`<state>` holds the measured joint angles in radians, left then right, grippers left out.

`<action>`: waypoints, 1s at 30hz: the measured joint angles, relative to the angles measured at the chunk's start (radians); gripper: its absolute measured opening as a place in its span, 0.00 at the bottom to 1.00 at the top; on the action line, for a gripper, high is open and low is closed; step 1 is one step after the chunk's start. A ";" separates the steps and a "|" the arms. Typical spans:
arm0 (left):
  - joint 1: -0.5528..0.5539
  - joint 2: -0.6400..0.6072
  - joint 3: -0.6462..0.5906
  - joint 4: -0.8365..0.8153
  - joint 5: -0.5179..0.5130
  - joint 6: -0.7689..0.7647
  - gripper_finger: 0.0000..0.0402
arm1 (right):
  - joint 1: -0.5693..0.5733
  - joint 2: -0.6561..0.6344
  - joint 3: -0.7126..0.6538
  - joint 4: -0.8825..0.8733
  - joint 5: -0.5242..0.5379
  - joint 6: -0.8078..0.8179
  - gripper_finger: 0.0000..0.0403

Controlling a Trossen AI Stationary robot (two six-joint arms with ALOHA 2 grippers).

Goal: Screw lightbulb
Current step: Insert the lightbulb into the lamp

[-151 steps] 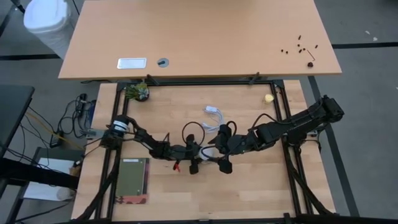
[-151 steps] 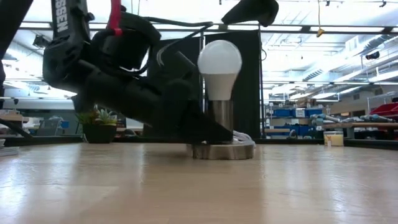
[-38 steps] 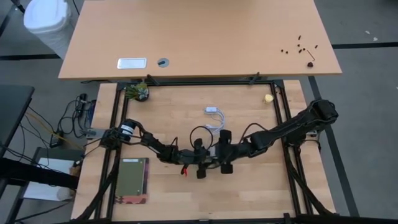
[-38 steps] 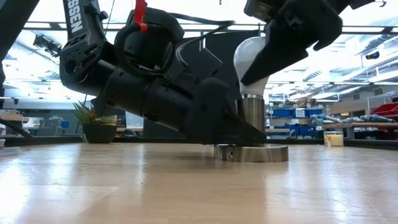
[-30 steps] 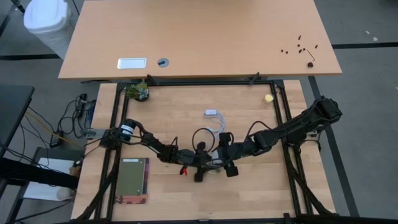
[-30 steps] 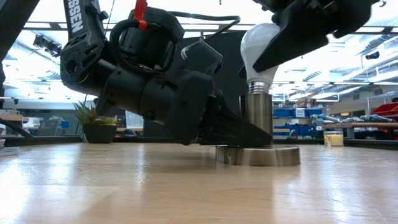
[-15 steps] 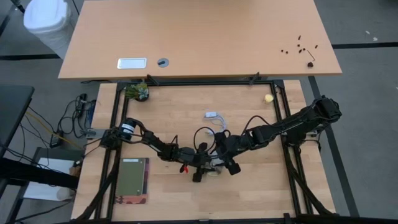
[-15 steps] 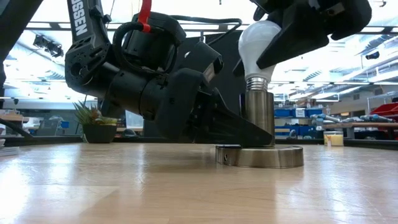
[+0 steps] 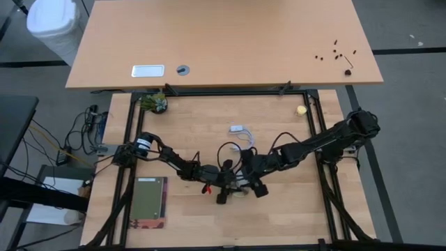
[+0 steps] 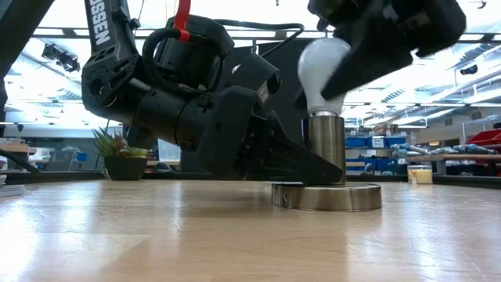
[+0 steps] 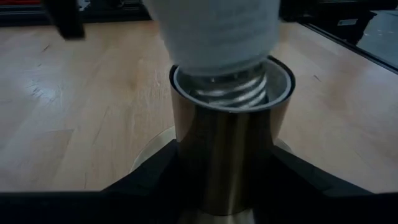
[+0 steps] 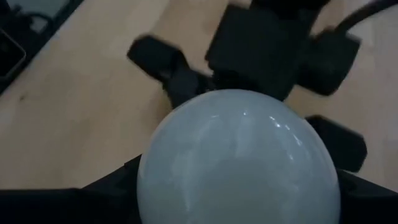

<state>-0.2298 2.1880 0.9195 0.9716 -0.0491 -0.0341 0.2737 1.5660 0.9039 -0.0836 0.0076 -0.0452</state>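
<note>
high view: my two dark arms meet mid-desk (image 9: 279, 209), bulb hidden under them.
low view: my right pincer (image 10: 344, 66) grips the white frosted lightbulb (image 10: 322, 66), seated upright in the brushed-metal socket post (image 10: 325, 149).
left wrist view: my left pincer (image 11: 221, 186) clamps that post; silver threads (image 11: 233, 93) partly showing, so more turns needed, I reckon.
right wrist view: globe between my fingers (image 12: 109, 186).

Setting: robotics lab or workshop in a large industrial hall. Evidence: black metal frame (image 9: 127, 160) bolted round a wooden worktable (image 9: 279, 209), loose cables (image 9: 87, 132) on grey floor, overhead strip lights (image 10: 470, 35), shelving with blue bins (image 10: 364, 142), second wooden desk (image 9: 223, 42).
</note>
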 joint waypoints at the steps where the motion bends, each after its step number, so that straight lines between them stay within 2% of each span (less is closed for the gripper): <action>1: 0.000 0.000 0.000 0.001 -0.001 0.000 0.50 | 0.001 0.004 0.009 0.008 0.001 -0.004 0.68; 20: 0.000 0.000 0.000 0.008 -0.006 0.001 0.50 | 0.027 0.012 0.014 -0.042 0.074 -0.008 0.69; 25: 0.001 0.000 0.000 0.006 -0.004 -0.002 0.50 | 0.011 0.043 0.010 -0.045 0.021 -0.008 0.76; 27: 0.001 0.000 0.000 0.005 -0.002 -0.003 0.50 | 0.011 0.043 0.015 -0.031 0.028 -0.011 0.80; 30: 0.000 -0.001 0.000 0.003 -0.003 -0.017 0.50 | 0.019 0.043 0.048 -0.107 0.067 -0.021 0.86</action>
<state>-0.2295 2.1874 0.9199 0.9745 -0.0517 -0.0513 0.2925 1.6093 0.9522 -0.1904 0.0749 -0.0664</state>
